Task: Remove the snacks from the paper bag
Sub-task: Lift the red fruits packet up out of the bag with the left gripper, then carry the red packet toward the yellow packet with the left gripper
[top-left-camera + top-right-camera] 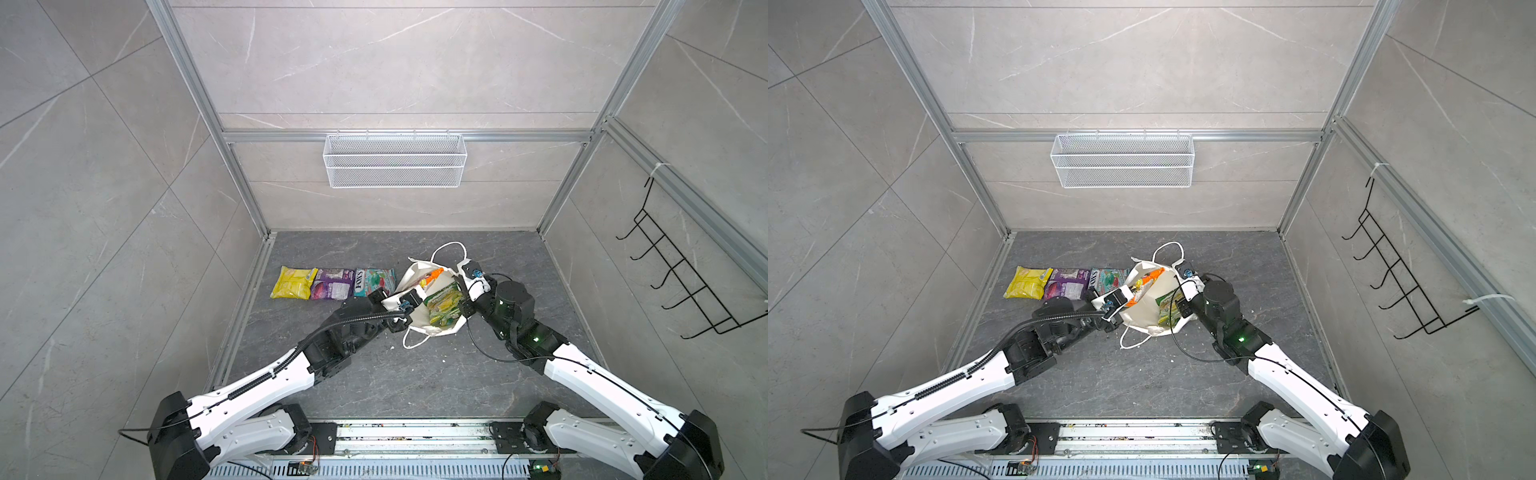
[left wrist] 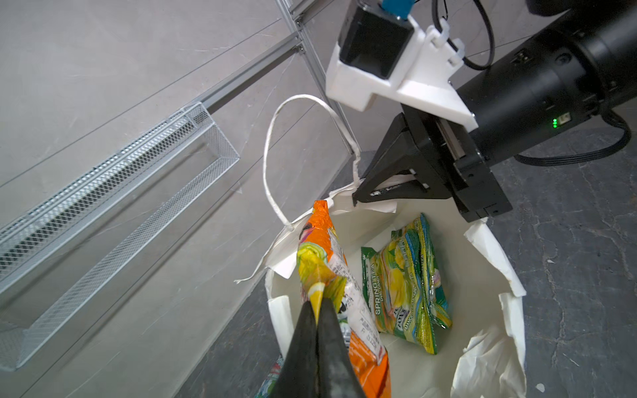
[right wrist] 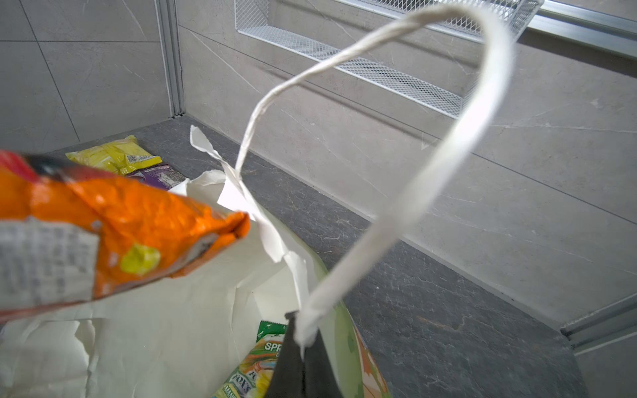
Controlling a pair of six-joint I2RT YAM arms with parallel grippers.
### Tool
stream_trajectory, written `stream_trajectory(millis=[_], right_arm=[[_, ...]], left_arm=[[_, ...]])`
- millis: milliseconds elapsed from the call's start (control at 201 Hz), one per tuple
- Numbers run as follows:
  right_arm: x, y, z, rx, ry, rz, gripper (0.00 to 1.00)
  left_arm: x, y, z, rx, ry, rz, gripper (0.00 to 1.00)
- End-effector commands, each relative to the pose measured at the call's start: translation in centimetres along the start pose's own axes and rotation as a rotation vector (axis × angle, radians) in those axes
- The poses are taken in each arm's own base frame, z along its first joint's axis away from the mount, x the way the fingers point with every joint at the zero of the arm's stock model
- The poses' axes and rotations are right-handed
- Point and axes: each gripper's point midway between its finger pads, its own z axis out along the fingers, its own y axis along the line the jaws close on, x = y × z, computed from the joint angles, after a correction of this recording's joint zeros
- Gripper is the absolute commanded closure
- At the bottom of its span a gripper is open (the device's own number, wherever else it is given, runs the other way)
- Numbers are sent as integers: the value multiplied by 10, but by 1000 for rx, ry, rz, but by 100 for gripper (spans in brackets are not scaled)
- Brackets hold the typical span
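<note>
Extraction of orange packet (image 2: 322,237) in hand: clamped in left fingers (image 2: 303,344) at paper bag (image 2: 413,372) mouth, rim pinched by right fingers (image 2: 386,175) at three o'clock. Next, lift clear toward laid-out packets (image 1: 332,283) at nine o'clock.

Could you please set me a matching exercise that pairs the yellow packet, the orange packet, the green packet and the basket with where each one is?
Things:
1. yellow packet
2. orange packet
3. green packet
4. basket

Places:
A. hung on the back wall
B. lying inside the bag
C. pinched in the left gripper
D. flat on the table

Pairs: 1-D, 2-C, 3-B, 4-A
</note>
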Motion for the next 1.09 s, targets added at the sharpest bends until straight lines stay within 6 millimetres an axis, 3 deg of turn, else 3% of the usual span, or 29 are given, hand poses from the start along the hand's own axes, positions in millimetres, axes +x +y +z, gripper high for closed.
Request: stream_trajectory(millis=[0, 119, 239, 403, 642, 796, 1090], right_arm=[[-10, -6, -4, 20, -26, 22, 100], [-9, -6, -3, 23, -24, 21, 100], [-10, -6, -3, 23, -27, 23, 100], [-9, -6, 0, 25, -29, 21, 100], [-10, -3, 8, 12, -32, 21, 100], [-7, -1, 10, 6, -25, 18, 100], [-8, -2, 6, 12, -38, 13, 100]], left_arm=[[-43, 37, -29, -126, -121, -2, 100], [-43, 58, -47, -219, -100, -24, 100], [-20, 95, -62, -438, 31, -54, 100], [33, 127, -76, -662, 314, -106, 100], [121, 153, -108, -796, 607, -357, 100], [177, 157, -125, -837, 797, -451, 100], [276, 135, -142, -795, 1207, -462, 100]])
